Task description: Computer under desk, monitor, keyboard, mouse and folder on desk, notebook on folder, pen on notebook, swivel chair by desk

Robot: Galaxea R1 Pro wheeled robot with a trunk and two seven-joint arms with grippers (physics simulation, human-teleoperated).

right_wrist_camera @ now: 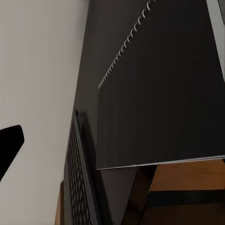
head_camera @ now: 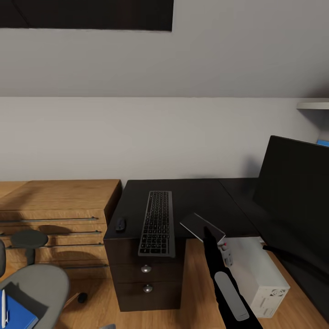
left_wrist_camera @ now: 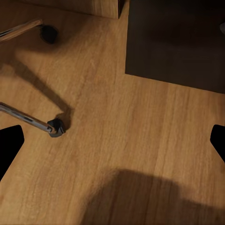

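Observation:
A black notebook (head_camera: 201, 226) hangs tilted over the desk's (head_camera: 192, 201) front edge at the tip of my right gripper (head_camera: 208, 231). In the right wrist view its spiral-bound face (right_wrist_camera: 159, 93) hides one finger; the other finger (right_wrist_camera: 9, 145) stands wide. The keyboard (head_camera: 157, 223) lies on the desk with the mouse (head_camera: 120, 224) to its left and the monitor (head_camera: 297, 192) at the right. The white computer (head_camera: 258, 274) stands under the desk. The swivel chair (head_camera: 39, 285) carries the blue folder (head_camera: 18, 314) and the pen (head_camera: 3, 308). My left gripper (left_wrist_camera: 112, 145) is open over the floor.
Low wooden shelving (head_camera: 55, 214) runs along the wall left of the desk. The black drawer unit (head_camera: 146, 278) stands under the keyboard's end. Chair castors (left_wrist_camera: 56, 127) and chrome spokes sit on the wood floor (left_wrist_camera: 140, 140) below my left gripper.

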